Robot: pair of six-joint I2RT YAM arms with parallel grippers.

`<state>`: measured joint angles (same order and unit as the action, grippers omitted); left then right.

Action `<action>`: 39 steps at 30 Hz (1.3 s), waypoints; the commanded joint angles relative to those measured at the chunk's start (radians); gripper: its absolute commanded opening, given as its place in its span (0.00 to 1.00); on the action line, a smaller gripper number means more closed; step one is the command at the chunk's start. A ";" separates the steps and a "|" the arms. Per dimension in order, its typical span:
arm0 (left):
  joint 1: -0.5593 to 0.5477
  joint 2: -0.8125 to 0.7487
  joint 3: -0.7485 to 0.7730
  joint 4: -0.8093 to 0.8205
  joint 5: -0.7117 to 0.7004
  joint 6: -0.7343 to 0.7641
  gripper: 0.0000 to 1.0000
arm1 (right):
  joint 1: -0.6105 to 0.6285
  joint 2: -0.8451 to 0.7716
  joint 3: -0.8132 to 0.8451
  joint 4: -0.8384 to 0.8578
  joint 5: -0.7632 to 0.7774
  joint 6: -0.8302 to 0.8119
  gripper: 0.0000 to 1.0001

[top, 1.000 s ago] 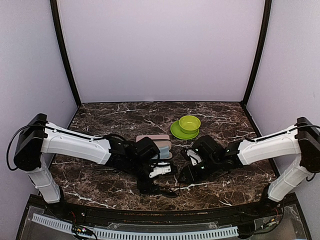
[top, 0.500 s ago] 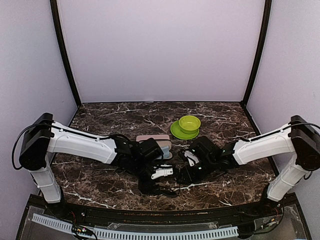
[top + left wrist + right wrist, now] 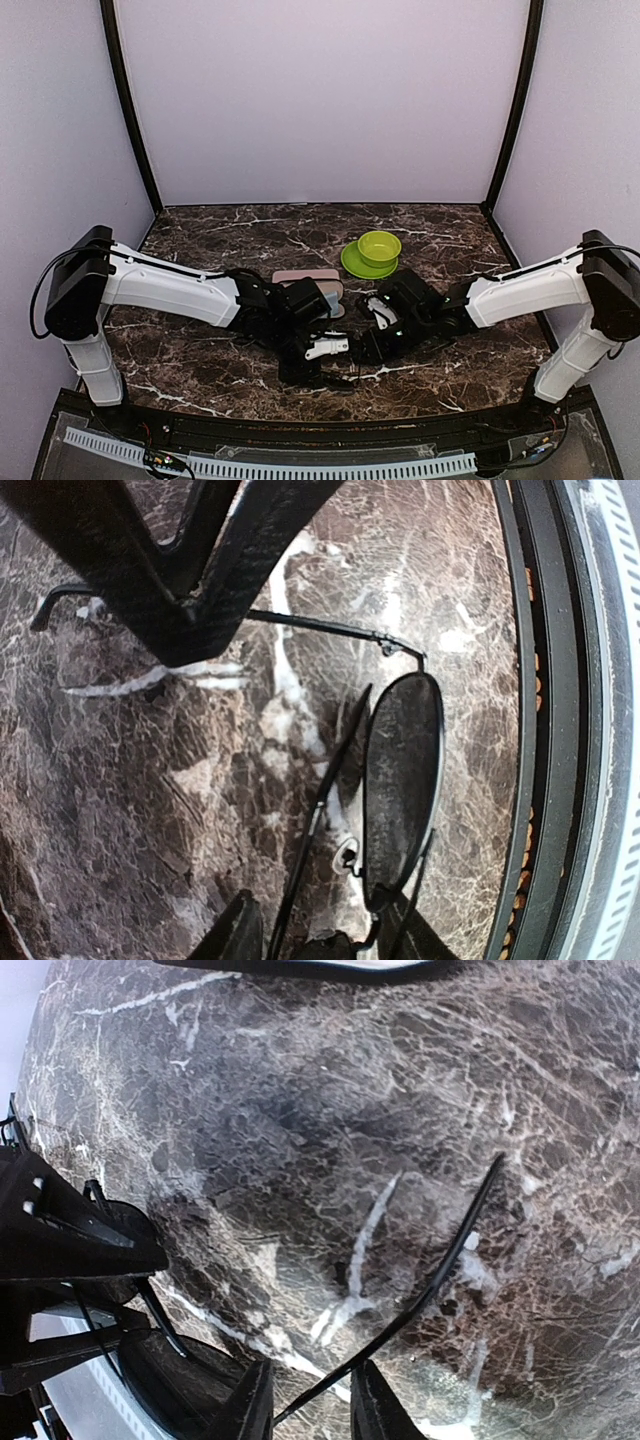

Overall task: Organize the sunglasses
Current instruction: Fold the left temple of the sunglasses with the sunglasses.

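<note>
On the dark marble table [image 3: 200,380], the black wire-frame sunglasses [image 3: 385,780] lie at the 6 o'clock end, close to the near edge. The pink case [image 3: 300,274] sits toward 11 o'clock of them and the green bowl [image 3: 380,245] toward 1 o'clock. No red-pink pair shows in these views.

Treat this pair as very light and easily bent — it will likely skid on the polished stone rather than stay put if you nudge it. The dark lens [image 3: 405,760] is the broadest part, but leave it alone: it looks smooth, easy to smear or scratch, and gives a pad nothing to bite on. One temple [image 3: 430,1288] is swung out and runs long and thin across the marble. The folded temple [image 3: 321,810] lies slantwise beside the lens. Wire that thin will probably flex under a side load, so take hold close to a hinge or at the bridge, where the frame should be stiffest, and squeeze lightly.

Your left gripper [image 3: 320,940] is part-way open, with a finger on either side of the nose pads [image 3: 347,855] at 6 o'clock of its own view. You cannot tell whether a finger touches the rim. Your right gripper [image 3: 310,1405] stands narrower, straddling the swung-out temple with a gap showing on both sides — by the look of it, nothing is pinched yet.
</note>
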<state>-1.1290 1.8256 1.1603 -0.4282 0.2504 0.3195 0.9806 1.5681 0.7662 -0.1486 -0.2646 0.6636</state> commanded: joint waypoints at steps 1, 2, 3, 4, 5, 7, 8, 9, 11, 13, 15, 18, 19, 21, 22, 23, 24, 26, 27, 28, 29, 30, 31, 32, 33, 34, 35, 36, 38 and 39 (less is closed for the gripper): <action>-0.005 -0.005 0.010 -0.015 -0.002 -0.003 0.38 | -0.007 0.016 0.020 0.051 -0.014 -0.005 0.26; -0.005 -0.004 0.009 -0.009 -0.001 -0.003 0.37 | -0.007 0.016 0.019 0.056 -0.017 -0.003 0.26; -0.005 -0.003 0.007 -0.005 0.000 -0.005 0.35 | -0.007 0.018 0.020 0.061 -0.020 -0.003 0.25; -0.005 -0.004 0.006 -0.001 0.000 -0.008 0.34 | -0.007 0.018 0.021 0.064 -0.021 -0.003 0.25; -0.005 -0.005 0.006 0.002 -0.001 -0.010 0.34 | -0.007 0.018 0.021 0.067 -0.025 -0.002 0.25; -0.006 -0.004 0.003 0.008 -0.002 -0.011 0.33 | -0.007 0.018 0.022 0.077 -0.031 0.000 0.24; -0.007 -0.003 0.003 0.011 -0.003 -0.012 0.32 | -0.007 0.018 0.021 0.079 -0.033 0.001 0.24; -0.008 -0.003 0.003 0.013 -0.004 -0.011 0.32 | -0.006 0.018 0.023 0.083 -0.038 0.001 0.24; -0.010 -0.002 0.003 0.017 -0.006 -0.011 0.32 | -0.005 0.018 0.025 0.087 -0.041 0.000 0.24; -0.011 -0.002 0.001 0.020 -0.009 -0.011 0.31 | -0.004 0.045 0.027 0.091 -0.044 0.000 0.23; -0.012 -0.002 0.001 0.022 -0.010 -0.013 0.31 | -0.002 0.049 0.028 0.097 -0.050 0.000 0.23; -0.013 -0.003 -0.001 0.027 -0.018 -0.013 0.31 | 0.004 0.055 0.030 0.105 -0.062 -0.005 0.23; -0.013 -0.004 -0.001 0.029 -0.021 -0.013 0.31 | 0.007 0.060 0.030 0.109 -0.071 -0.008 0.22; -0.014 -0.005 -0.003 0.032 -0.026 -0.012 0.31 | 0.014 0.061 0.031 0.117 -0.082 -0.018 0.22; -0.014 -0.006 -0.004 0.033 -0.026 -0.011 0.31 | 0.018 0.062 0.032 0.120 -0.084 -0.025 0.22; -0.015 -0.006 -0.004 0.035 -0.028 -0.011 0.31 | 0.023 0.061 0.034 0.119 -0.086 -0.033 0.22; -0.015 -0.006 -0.005 0.034 -0.028 -0.009 0.31 | 0.026 0.059 0.037 0.117 -0.086 -0.040 0.23; -0.018 -0.006 -0.005 0.033 -0.032 -0.006 0.31 | 0.031 0.050 0.043 0.111 -0.073 -0.048 0.24; -0.018 -0.006 -0.005 0.031 -0.034 -0.004 0.31 | 0.031 0.045 0.045 0.104 -0.062 -0.050 0.25; -0.020 -0.006 -0.005 0.029 -0.036 -0.003 0.31 | 0.032 0.039 0.048 0.095 -0.044 -0.051 0.27; -0.021 -0.006 -0.006 0.028 -0.036 -0.002 0.31 | 0.031 0.034 0.051 0.081 -0.028 -0.051 0.30; -0.023 -0.006 -0.005 0.027 -0.037 -0.001 0.31 | 0.031 0.033 0.057 0.067 -0.008 -0.051 0.33; -0.023 -0.006 -0.006 0.026 -0.038 0.000 0.31 | 0.030 0.033 0.063 0.050 0.013 -0.051 0.36; -0.024 -0.006 -0.007 0.026 -0.039 -0.001 0.31 | 0.030 0.033 0.070 0.038 0.028 -0.049 0.40; -0.024 -0.006 -0.007 0.026 -0.040 0.001 0.31 | 0.029 0.033 0.073 0.035 0.036 -0.046 0.42; -0.025 -0.006 -0.007 0.026 -0.042 0.000 0.31 | 0.027 0.033 0.075 0.041 0.037 -0.044 0.44; -0.025 -0.006 -0.007 0.027 -0.043 0.000 0.31 | 0.025 0.034 0.077 0.046 0.034 -0.044 0.45; -0.024 -0.006 -0.008 0.028 -0.043 -0.001 0.31 | 0.024 0.036 0.079 0.052 0.032 -0.043 0.46; -0.024 -0.009 -0.011 0.030 -0.045 -0.002 0.31 | 0.024 0.039 0.083 0.068 0.015 -0.046 0.49; -0.024 -0.011 -0.014 0.035 -0.047 -0.001 0.31 | 0.024 0.041 0.082 0.078 0.004 -0.047 0.49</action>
<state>-1.1473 1.8256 1.1580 -0.4156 0.2161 0.3134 0.9947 1.6192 0.8116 -0.1284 -0.2409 0.6216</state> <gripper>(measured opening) 0.313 0.481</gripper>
